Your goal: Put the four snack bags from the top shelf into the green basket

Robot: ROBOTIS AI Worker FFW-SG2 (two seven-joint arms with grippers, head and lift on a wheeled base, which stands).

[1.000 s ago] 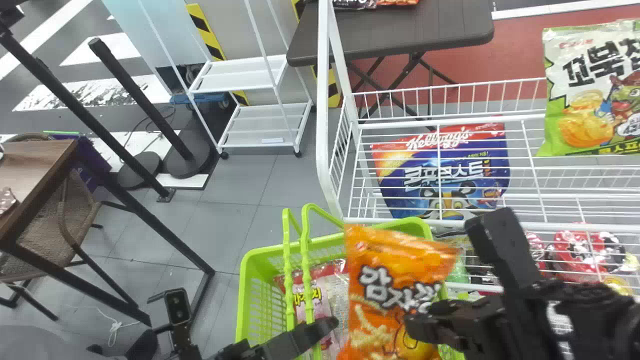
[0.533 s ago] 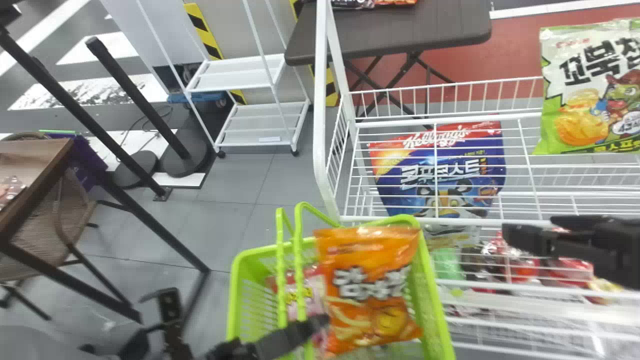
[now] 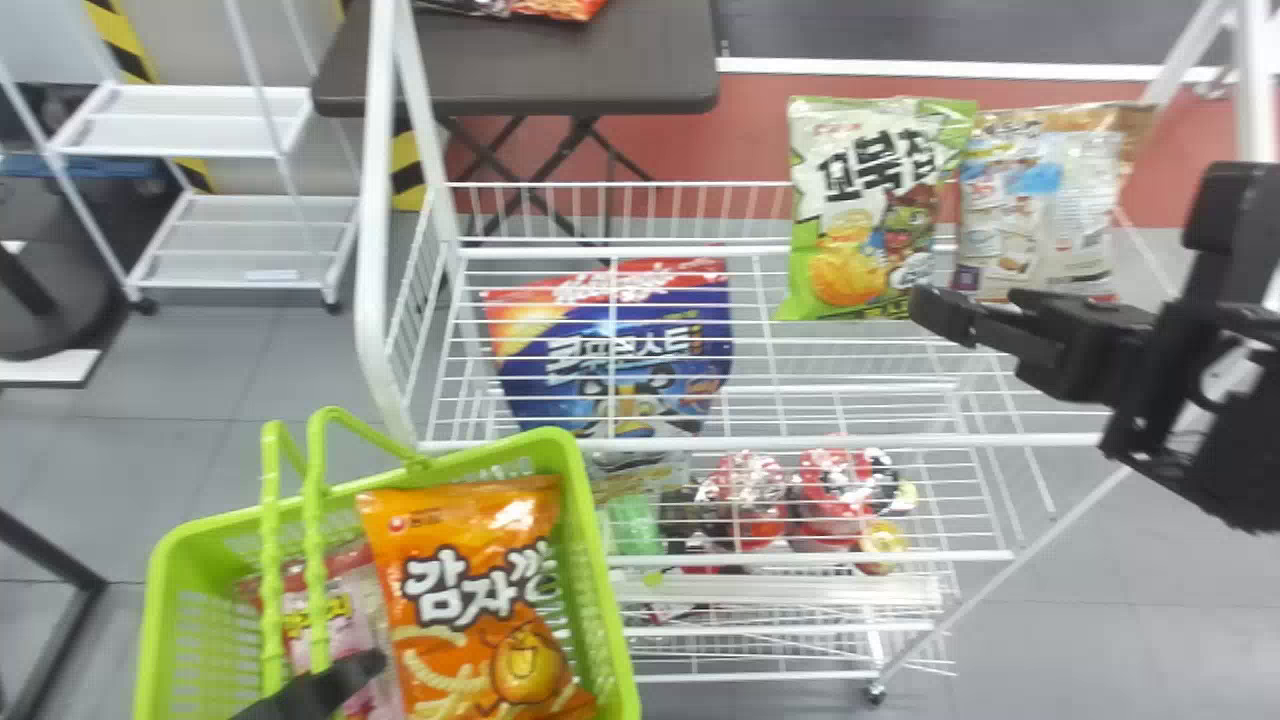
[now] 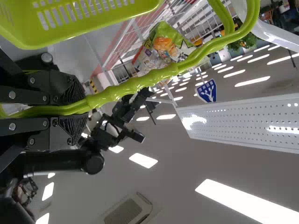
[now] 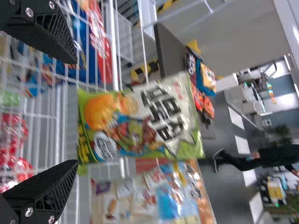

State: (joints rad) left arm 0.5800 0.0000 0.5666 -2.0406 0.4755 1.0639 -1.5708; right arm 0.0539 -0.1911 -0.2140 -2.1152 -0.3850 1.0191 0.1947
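Note:
The green basket point(image 3: 610, 600) is at the lower left of the head view, holding an orange snack bag point(image 3: 475, 600) and a pink one point(image 3: 330, 610) beside it. My left gripper point(image 3: 335, 685) is at its handle; in the left wrist view the left gripper point(image 4: 79, 107) is shut on the green handle point(image 4: 154, 77). On the top shelf stand a green-and-white bag point(image 3: 870, 210) and a brown-and-pale bag point(image 3: 1040, 200), side by side. My right gripper point(image 3: 975, 308) is in front of them; in the right wrist view the right gripper point(image 5: 74, 112) stands open and empty, facing the green-and-white bag point(image 5: 140, 123).
The white wire rack point(image 3: 770, 440) borders the basket on the right. A blue cereal bag point(image 3: 620, 350) and red packets point(image 3: 840, 490) lie lower in the rack. Behind it are a dark table point(image 3: 540, 60) and a white cart point(image 3: 240, 240).
The orange bag was let go and dropped into the basket. My right gripper moved away from it, rightward to the shelf bags. The head view has turned right.

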